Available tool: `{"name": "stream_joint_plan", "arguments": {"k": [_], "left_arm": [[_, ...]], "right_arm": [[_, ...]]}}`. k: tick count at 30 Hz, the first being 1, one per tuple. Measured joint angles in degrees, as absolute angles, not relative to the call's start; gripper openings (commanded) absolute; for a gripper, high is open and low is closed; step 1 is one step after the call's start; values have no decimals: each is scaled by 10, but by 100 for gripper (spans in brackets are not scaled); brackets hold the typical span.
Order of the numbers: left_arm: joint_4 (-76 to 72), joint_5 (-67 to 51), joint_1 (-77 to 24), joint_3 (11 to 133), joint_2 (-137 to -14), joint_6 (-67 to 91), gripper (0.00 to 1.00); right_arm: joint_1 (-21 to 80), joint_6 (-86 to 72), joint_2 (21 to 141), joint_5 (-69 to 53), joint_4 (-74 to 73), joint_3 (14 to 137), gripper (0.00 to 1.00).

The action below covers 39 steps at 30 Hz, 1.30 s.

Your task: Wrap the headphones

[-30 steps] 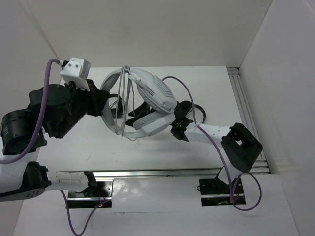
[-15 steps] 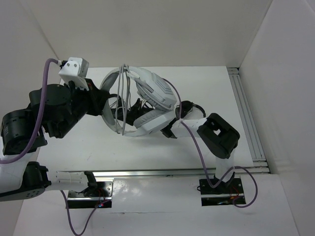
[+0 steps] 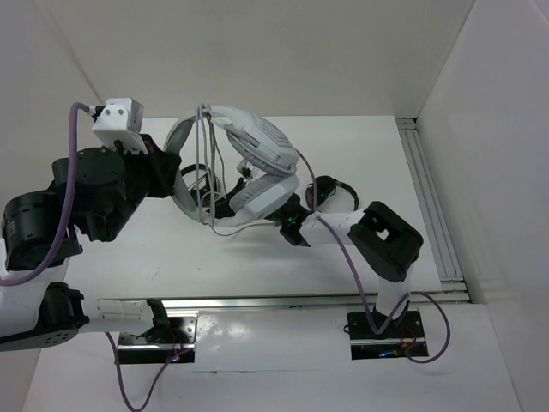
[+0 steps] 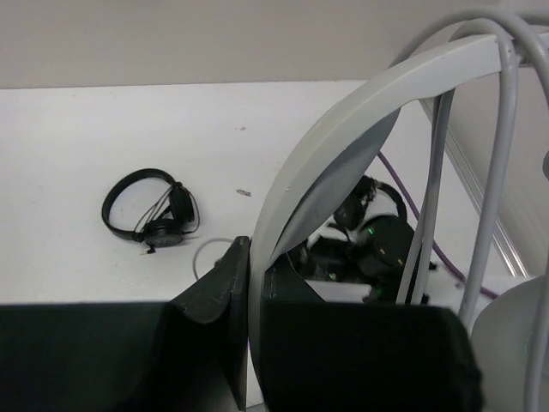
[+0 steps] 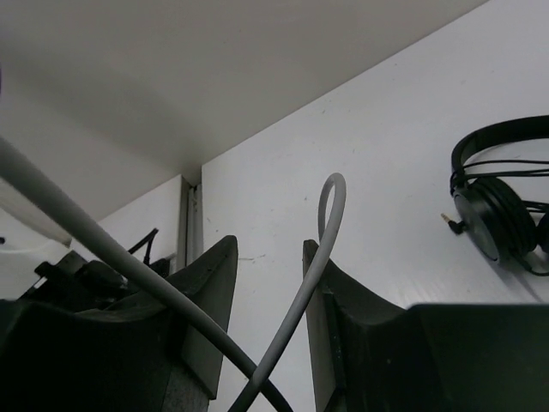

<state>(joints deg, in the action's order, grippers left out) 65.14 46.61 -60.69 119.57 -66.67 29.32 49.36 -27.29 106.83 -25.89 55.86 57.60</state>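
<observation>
Left gripper [image 4: 254,292] clamped tight on headphones [image 4: 343,137]. Right gripper [image 5: 270,292] half open, cable [image 5: 319,249] loose between jaws. Risk: cable slips out, wrap slackens.

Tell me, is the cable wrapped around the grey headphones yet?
Partly: several cable strands cross the headphones at the headband; a loose stretch passes through the right gripper.
</observation>
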Motion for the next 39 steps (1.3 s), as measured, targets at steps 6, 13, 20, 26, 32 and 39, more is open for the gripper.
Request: {"name": "stream_joint_plan", "arguments": {"k": [6,13,20,26,32,39], "left_arm": [[651,587,-601,1164,-665,329,0],[627,649,-526,1157,-705,332,0],[626,645,-409,1141,-772,335,0],[645,635,-357,1085,-818,332,0],[681,615,-367,1056,-854,330,0],[722,555,-416,957,-863,330,0]], "right_arm": [[533,-226,960,-241,537,478,8],[618,-169,861,-229,460,444,4],[673,-105,755,-222,317,461,1],[720,-37,682,-98,142,522,4],[739,14,649,103,22,563,4],[739,76,643,286,-64,603,4]]}}
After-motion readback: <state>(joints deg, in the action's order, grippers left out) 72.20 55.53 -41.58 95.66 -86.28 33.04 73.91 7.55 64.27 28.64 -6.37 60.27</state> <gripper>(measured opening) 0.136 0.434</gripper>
